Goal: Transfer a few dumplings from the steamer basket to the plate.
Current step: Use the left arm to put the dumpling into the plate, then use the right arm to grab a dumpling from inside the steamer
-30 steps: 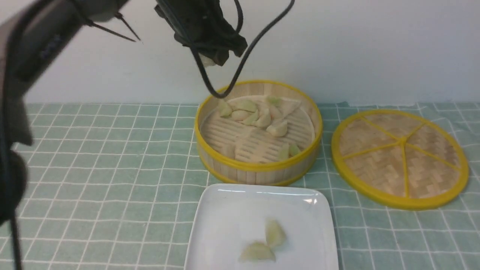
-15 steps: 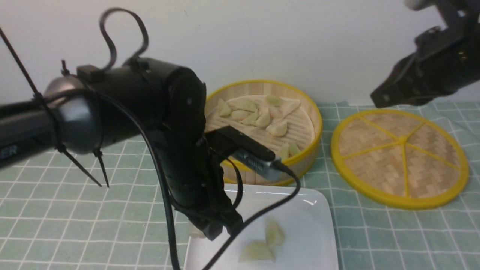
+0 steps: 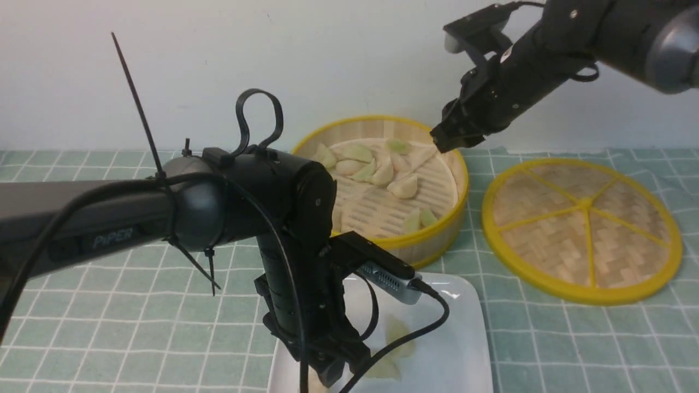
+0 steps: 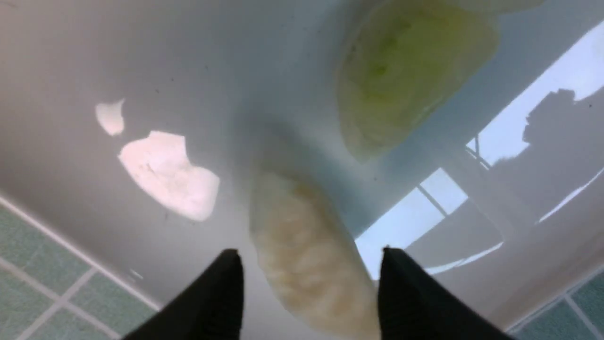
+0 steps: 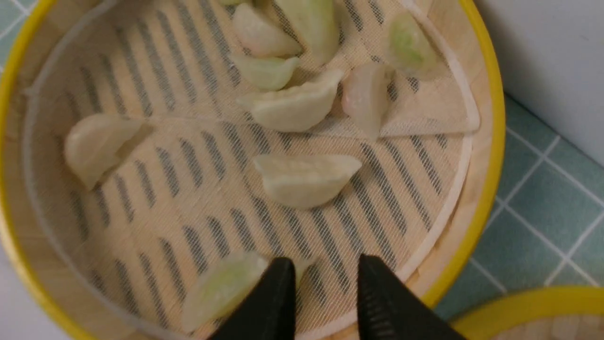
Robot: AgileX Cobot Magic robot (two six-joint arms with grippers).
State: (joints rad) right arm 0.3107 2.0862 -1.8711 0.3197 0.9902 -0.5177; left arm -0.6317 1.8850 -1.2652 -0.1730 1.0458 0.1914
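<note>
Two black fingers of the left gripper [image 4: 309,251] stand wide apart just over the plate [image 4: 141,71], with a cream dumpling [image 4: 292,222] lying on the white glaze between them and a green dumpling [image 4: 401,71] just beyond it. The right gripper [image 5: 324,259], its jaws parted narrowly and empty, hangs over the steamer [image 5: 483,141], where more dumplings [image 5: 306,179] lie inside. The lid [image 3: 584,229] rests flat beside the steamer on the checked cloth [image 3: 136,305].

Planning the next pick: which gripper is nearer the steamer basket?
Right. The right gripper hangs just above the steamer basket's far rim, pointing inside. The left gripper is low over the plate, in front of the basket.
</note>
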